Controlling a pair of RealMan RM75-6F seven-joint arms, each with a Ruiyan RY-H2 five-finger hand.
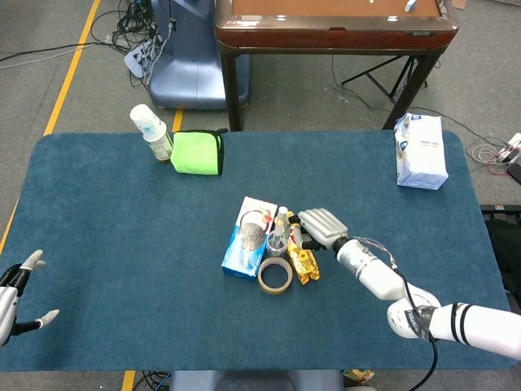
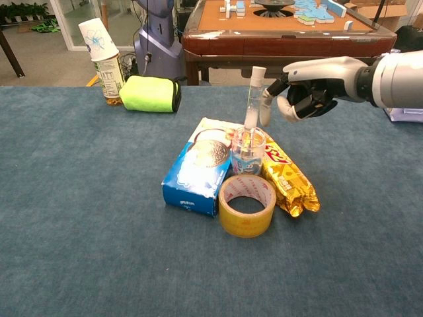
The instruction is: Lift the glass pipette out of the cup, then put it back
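Observation:
A small clear cup (image 2: 248, 153) stands mid-table between a blue box and a yellow packet, also seen in the head view (image 1: 277, 243). The glass pipette (image 2: 253, 99) (image 1: 281, 221) with its white top stands nearly upright in the cup. My right hand (image 2: 310, 86) is level with the pipette's upper half, just to its right, and a pale fingertip (image 2: 266, 110) lies against the glass. Whether the fingers pinch the pipette is unclear. In the head view the right hand (image 1: 321, 226) sits right beside the cup. My left hand (image 1: 15, 295) hovers at the table's near left edge, fingers apart and empty.
A blue cookie box (image 2: 198, 168), a yellow tape roll (image 2: 246, 206) and a yellow snack packet (image 2: 289, 179) crowd around the cup. A green cloth (image 2: 152, 94) and a bottle capped by a paper cup (image 2: 106, 66) stand far left. A white bag (image 1: 421, 151) is far right.

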